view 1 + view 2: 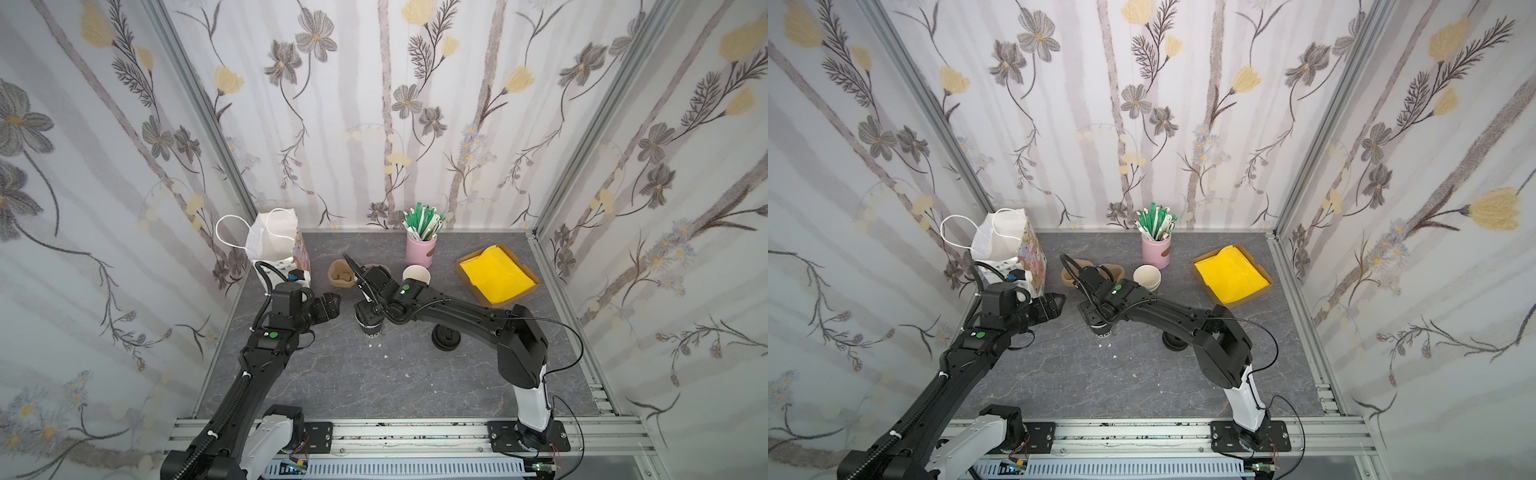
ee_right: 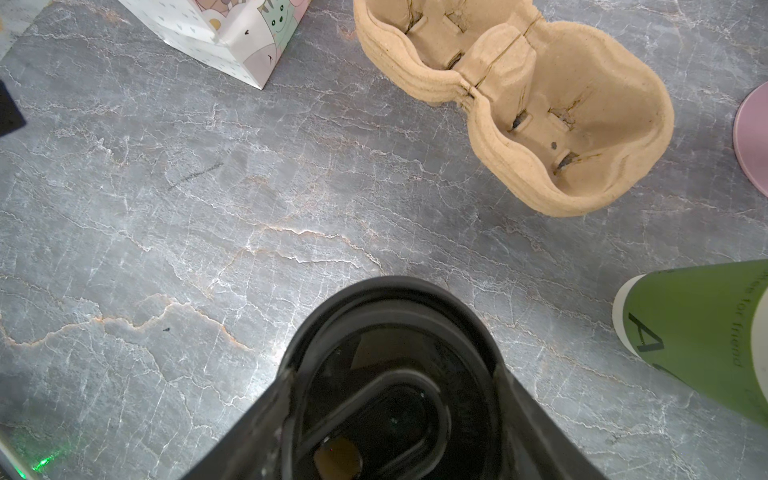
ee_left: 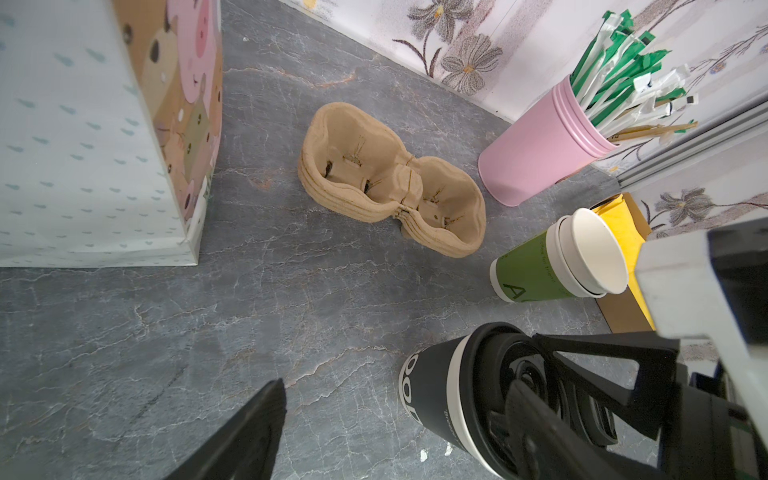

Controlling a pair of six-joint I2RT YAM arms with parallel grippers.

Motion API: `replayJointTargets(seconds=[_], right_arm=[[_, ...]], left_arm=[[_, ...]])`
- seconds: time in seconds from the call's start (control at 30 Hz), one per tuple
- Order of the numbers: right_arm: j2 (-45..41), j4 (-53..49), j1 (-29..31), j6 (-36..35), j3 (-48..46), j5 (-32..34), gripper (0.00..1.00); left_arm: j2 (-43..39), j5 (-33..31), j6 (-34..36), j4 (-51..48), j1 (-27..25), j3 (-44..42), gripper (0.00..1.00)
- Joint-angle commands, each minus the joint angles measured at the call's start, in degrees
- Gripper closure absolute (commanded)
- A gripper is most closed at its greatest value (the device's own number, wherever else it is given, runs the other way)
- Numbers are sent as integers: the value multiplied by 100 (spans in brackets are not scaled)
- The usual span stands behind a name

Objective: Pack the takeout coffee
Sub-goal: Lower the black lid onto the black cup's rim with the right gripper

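One drink: takeout coffee [image 1: 371, 328] lidded, outside bag [image 1: 262, 245].
My right gripper [image 2: 395, 370]: clamps its lid [image 2: 395, 316].
My left gripper [image 1: 332, 306]: spread, empty.

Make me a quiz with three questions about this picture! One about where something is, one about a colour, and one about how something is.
1. Where does the white bag stand?
A) far back on the left
B) front right corner
C) in the middle

2. What colour is the cup holding the straws?
A) blue
B) pink
C) black

3. How is the takeout coffee?
A) lying on its side
B) upright, lid off
C) upright, lid on

Answers:
1 A: both top views show it far back on the left.
2 B: its side is pink.
3 C: the black lid sits on the upright cup.
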Motion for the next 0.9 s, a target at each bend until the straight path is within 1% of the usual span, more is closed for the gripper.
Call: replayJointTargets(seconds=[0.0,0.87], right_arm=[[8,87,11,3,26,2,30],[-163,91,12,40,-2,-10,21]], left_arm=[[-24,18,-37,172,8,-7,14],[-7,57,-63,207,17,-31,14]])
